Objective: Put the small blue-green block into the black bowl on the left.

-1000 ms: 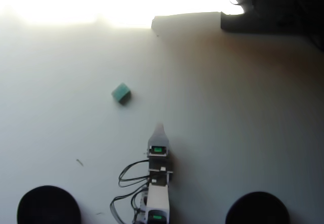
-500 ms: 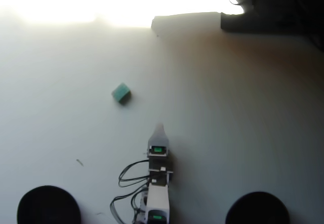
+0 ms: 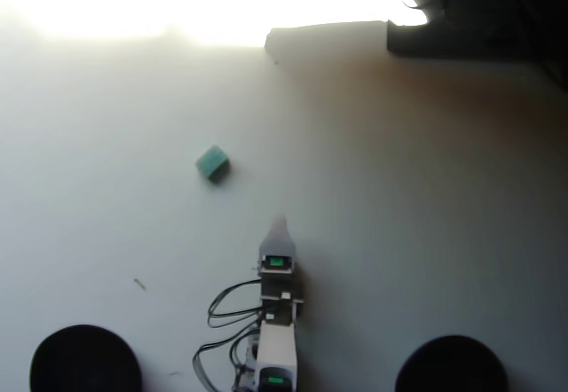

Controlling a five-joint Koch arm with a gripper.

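**Block untouched, arm short of it**

Worktop [image 3: 426, 197] filled the overhead view, pale and washed out by glare along the top edge. On it sat 2 round black bowls at the bottom edge, well apart: the black bowl [image 3: 84, 358] at lower left in that view, the likely target, and a second black bowl [image 3: 451, 365] at lower right. Between them stood 1 white arm [image 3: 273, 339], reaching up the picture, probably placed midway so either bowl lay within its swing. Its jaws [image 3: 279, 227] showed as a single pale tip, one finger seemingly behind the other, so I could not tell whether they were parted or closed; nothing was held. The small blue-green block [image 3: 212, 162], only 1 of it, lay alone on the bare surface, up and to the left of the tip, near but clearly apart, and far from both bowls. The pickup appeared not yet begun.
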